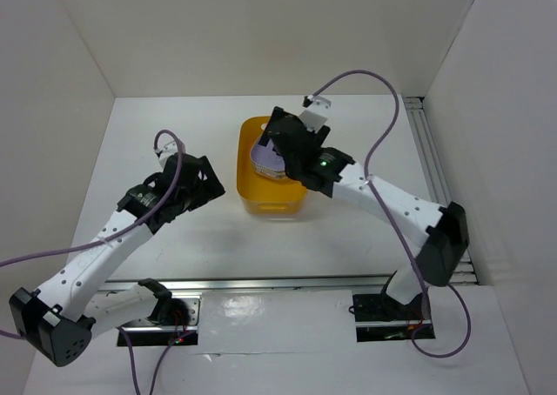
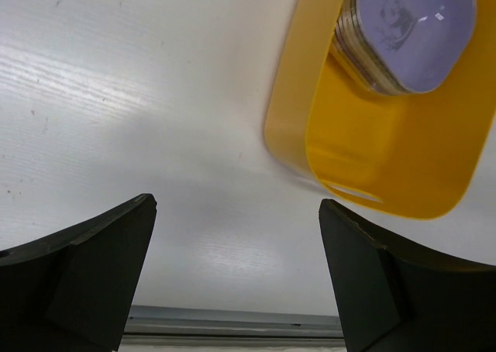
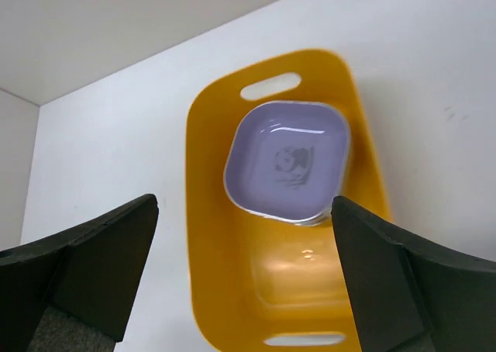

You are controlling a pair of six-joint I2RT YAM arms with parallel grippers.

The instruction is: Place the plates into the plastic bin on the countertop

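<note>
Orange-yellow bin (image 1: 271, 202) sits mid-worktop (image 1: 165, 125). Plates (image 3: 287, 162) are stacked inside it at its far end, lavender one on top, printed picture showing. Right pincer (image 3: 244, 205) hangs above the stack, jaws spread wide, nothing held. Left pincer (image 2: 236, 206) is over bare worktop just left of the bin, jaws likewise wide apart, empty.

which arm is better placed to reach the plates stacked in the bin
Right, probably: the right gripper hangs open directly above the bin and the lavender plate. The left gripper sits beside the bin over countertop.
</note>
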